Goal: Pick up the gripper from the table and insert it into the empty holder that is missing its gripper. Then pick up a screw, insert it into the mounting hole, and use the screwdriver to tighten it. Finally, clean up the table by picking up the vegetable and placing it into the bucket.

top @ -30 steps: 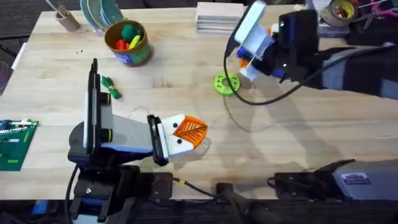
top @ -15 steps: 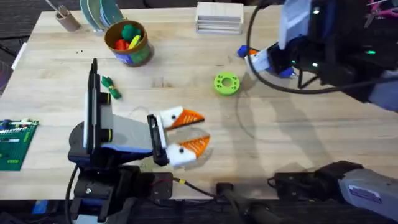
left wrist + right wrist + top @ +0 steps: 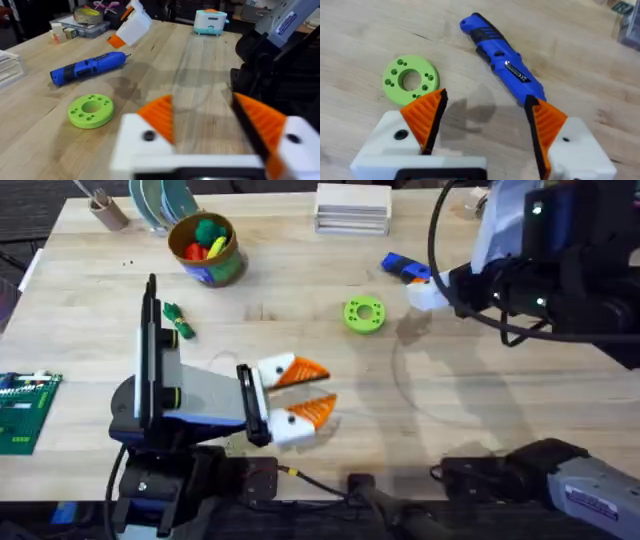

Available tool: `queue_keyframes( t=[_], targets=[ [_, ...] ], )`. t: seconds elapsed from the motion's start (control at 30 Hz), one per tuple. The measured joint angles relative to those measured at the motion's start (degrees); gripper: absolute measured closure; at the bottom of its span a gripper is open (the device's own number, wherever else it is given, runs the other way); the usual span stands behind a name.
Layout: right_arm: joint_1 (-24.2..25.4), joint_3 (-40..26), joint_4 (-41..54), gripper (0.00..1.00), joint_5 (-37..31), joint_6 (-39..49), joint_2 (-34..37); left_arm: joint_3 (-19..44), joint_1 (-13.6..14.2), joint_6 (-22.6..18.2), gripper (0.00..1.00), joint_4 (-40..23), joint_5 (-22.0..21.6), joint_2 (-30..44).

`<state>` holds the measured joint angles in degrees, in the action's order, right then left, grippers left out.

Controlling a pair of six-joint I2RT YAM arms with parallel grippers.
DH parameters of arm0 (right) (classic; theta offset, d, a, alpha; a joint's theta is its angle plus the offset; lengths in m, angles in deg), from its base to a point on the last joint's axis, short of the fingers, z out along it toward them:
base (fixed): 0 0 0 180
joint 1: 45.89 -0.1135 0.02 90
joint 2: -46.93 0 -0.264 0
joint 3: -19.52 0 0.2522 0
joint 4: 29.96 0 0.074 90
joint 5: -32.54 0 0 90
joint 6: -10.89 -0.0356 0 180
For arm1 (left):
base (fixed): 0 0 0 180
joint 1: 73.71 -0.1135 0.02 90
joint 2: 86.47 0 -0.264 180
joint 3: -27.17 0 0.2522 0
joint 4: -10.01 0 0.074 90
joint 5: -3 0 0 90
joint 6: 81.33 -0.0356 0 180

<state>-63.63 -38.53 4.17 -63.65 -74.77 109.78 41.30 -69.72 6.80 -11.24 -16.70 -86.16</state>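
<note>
Overhead view: the right gripper point(image 3: 482, 132), jaws spread and empty, has swung back over the blue screwdriver point(image 3: 404, 267), just beyond the green disc point(image 3: 364, 314). The left gripper point(image 3: 305, 392) has opened too, suggesting a screwdriver pickup next.

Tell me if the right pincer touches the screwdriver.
Apart. The right wrist view shows the right pincer open above the screwdriver, bare table visible between its fingers.
</note>
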Motion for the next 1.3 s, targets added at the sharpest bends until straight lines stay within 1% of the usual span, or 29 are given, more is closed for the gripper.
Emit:
queue_keyframes(
  t=[0.1,0.13,0.17,0.33,0.43,0.5,0.57,0.63,0.7,0.83,0.93,0.97,1.07,1.17,1.23,1.3],
  targets=[
    [0.00,0.00,1.12,0.024,0.01,-2.83,0.00,0.00,0.00,0.00,0.166,0.00,-0.02,0.01],
    [0.00,0.00,1.22,0.024,0.01,-3.91,0.00,0.00,0.00,0.21,0.046,-0.01,-0.02,-0.01],
    [0.00,0.00,1.20,0.024,0.01,-4.84,0.00,0.00,0.00,0.20,0.019,0.00,-0.02,0.01],
    [0.00,0.00,1.22,0.024,0.01,-7.49,0.00,0.00,0.00,0.18,0.008,0.06,-0.15,0.00],
    [0.00,0.00,1.22,0.022,0.01,-8.04,0.00,0.00,0.00,0.17,0.008,0.60,-1.30,-0.01],
    [0.00,0.00,1.22,0.023,0.01,-8.41,0.00,0.00,0.00,0.35,0.008,1.87,-3.20,-0.01],
    [0.00,0.00,1.22,0.024,0.01,-8.60,0.00,0.31,0.00,1.07,0.008,2.13,-6.35,-0.01],
    [0.00,0.00,1.22,0.024,0.01,-8.66,0.00,1.69,0.00,1.93,0.008,-0.12,-10.73,0.00],
    [0.00,0.00,1.22,0.023,0.01,-8.67,0.00,4.95,0.00,2.53,0.008,-5.80,-15.83,0.01],
    [0.00,0.00,1.24,0.023,0.01,-8.67,0.00,14.85,0.00,3.30,0.008,-21.03,-27.96,0.01],
    [0.00,0.00,1.24,0.023,0.01,-8.67,0.00,22.40,0.00,3.45,0.008,-29.40,-37.25,0.68],
    [0.00,0.00,1.24,0.023,0.01,-8.67,0.00,25.64,0.00,3.43,0.008,-32.13,-40.86,1.67],
    [0.00,0.00,1.24,0.022,0.01,-8.67,0.00,33.59,0.00,3.32,0.008,-38.01,-49.18,5.28],
    [0.00,0.00,1.24,0.021,0.01,-8.69,0.00,42.12,0.00,3.23,0.008,-44.32,-57.64,11.31],
    [0.00,0.00,1.23,0.022,0.01,-8.69,0.00,47.22,0.00,3.20,0.010,-48.48,-62.30,16.30],
    [0.00,0.00,1.24,0.027,0.01,-8.72,0.00,51.48,0.00,3.21,0.010,-52.07,-65.95,21.54]
  ],
)
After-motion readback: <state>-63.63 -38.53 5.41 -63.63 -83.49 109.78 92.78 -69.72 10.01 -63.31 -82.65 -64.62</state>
